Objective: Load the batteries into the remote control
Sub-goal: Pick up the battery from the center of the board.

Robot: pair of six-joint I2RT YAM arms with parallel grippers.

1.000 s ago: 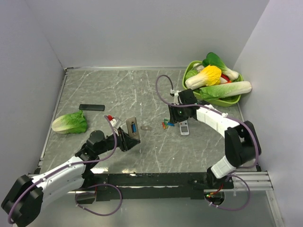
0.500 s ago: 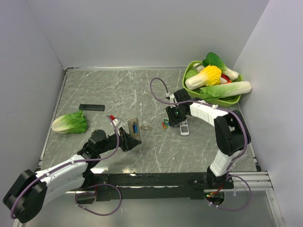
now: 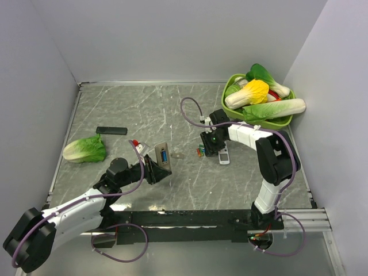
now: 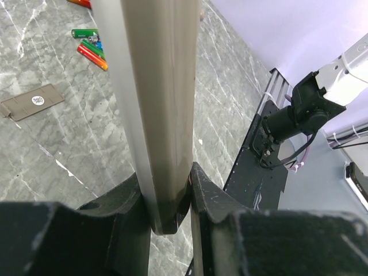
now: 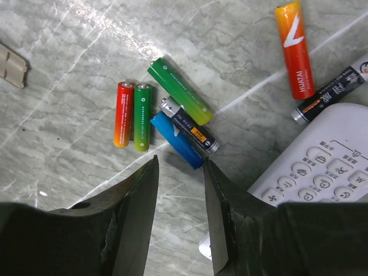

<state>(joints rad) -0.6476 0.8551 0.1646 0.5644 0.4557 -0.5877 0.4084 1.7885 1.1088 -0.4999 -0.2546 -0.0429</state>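
Batteries (image 5: 179,92) lie loose on the tabletop (image 3: 115,109), right of centre, none lifted. Right gripper (image 5: 179,172) has swung in just above them, fingers part-open and empty: a pick looks next. Remote control (image 3: 161,157) stays upright toward the near edge, clenched in left gripper (image 4: 168,194).

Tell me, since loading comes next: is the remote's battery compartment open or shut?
Open: the remote control shows a blue battery in its recess; a grey cover lies apart.

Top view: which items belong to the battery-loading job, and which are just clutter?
Job: remote control in left gripper; batteries by right gripper; flat grey plate, likely its cover.
Clutter: wider white remote; black bar; lettuce; vegetable basket.
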